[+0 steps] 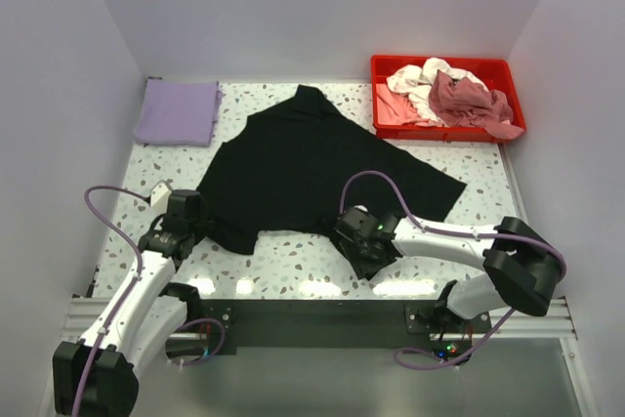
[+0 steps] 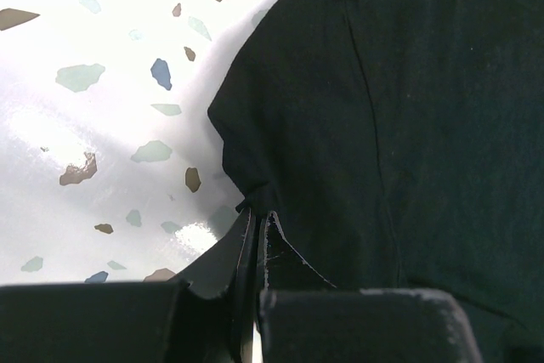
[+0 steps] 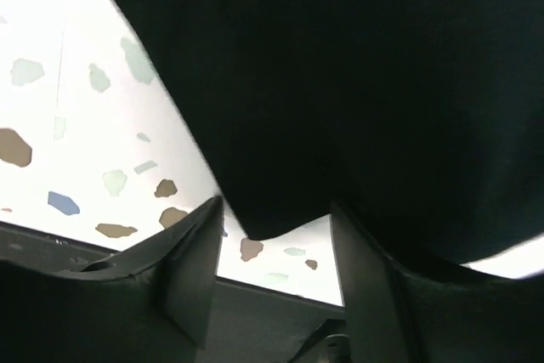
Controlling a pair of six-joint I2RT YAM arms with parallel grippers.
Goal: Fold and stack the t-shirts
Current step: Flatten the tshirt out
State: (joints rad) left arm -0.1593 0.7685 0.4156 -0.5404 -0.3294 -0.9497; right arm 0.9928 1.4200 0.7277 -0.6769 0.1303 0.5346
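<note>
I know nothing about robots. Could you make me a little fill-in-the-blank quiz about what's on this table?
1. The left claw is pinched ___ on the edge of the black shirt.
2. The folded lavender shirt lies at the far ___ corner of the table.
3. The crumpled pink and white shirts sit in a ___ tray.
4. The right claw, its fingers apart, is ___.

Missing words: shut, left, red, open.

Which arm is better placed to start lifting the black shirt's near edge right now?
Left. The left gripper is shut on the black t-shirt at its near corner, cloth puckered into its jaws. The right gripper is open, the hem only lying between its jaws, so it probably must close first.
</note>
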